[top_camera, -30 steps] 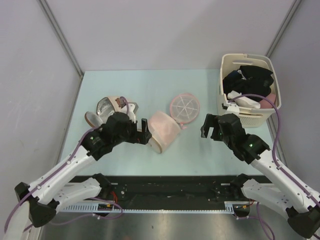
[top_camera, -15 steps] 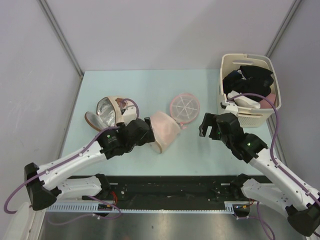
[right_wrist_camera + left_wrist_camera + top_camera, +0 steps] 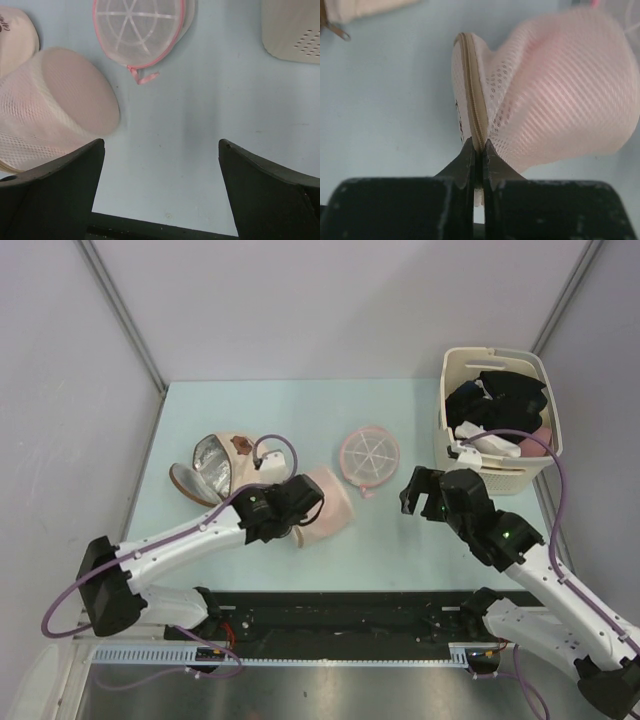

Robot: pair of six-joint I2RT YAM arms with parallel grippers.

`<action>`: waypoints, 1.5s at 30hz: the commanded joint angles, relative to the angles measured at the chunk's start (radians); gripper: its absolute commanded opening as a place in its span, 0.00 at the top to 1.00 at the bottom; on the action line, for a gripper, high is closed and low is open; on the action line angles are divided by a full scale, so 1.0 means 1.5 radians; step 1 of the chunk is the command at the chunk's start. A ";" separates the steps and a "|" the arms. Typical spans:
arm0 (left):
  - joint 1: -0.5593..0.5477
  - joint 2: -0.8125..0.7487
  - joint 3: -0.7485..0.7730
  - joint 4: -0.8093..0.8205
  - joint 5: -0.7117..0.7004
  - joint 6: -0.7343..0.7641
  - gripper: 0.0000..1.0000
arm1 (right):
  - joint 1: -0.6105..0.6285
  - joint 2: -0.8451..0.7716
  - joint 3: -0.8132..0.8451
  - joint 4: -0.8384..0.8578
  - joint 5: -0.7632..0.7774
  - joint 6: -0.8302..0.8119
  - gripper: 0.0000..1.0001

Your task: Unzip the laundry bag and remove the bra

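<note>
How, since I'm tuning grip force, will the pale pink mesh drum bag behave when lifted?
Probably floppy: the pale pink mesh laundry bag creases where the left jaws pinch its zipper seam. Likely light, being thin open mesh.

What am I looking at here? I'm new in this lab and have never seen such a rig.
Two robot arms are bolted at a table's near edge. One picture looks down from above; the other two come from cameras on each wrist. The left gripper is pinched shut on the zipper seam of a pink mesh laundry bag. The right gripper hangs open, holding nothing. Also on the table: a flat pink disc, a beige dome with silver lining and a basket of dark and white clothes.
</note>
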 commanded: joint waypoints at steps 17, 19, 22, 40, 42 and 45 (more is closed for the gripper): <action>-0.054 -0.038 0.232 -0.223 -0.268 0.246 1.00 | 0.007 -0.033 -0.007 0.002 -0.035 0.019 0.00; -0.077 0.005 0.251 -0.229 -0.269 0.261 1.00 | 0.005 -0.036 -0.008 -0.002 -0.032 0.020 0.00; -0.115 0.064 0.302 -0.237 -0.251 0.288 0.99 | 0.006 -0.039 -0.007 -0.009 -0.023 0.021 0.00; 0.113 -0.145 0.143 0.042 0.226 0.414 0.00 | 0.044 -0.002 -0.032 0.071 -0.081 0.063 0.00; 0.149 -0.163 0.116 0.041 0.249 0.401 0.00 | 0.112 0.027 -0.032 0.101 -0.068 0.083 0.00; 0.168 -0.179 0.066 0.033 0.259 0.383 0.00 | 0.222 0.097 -0.023 0.157 -0.009 0.085 0.00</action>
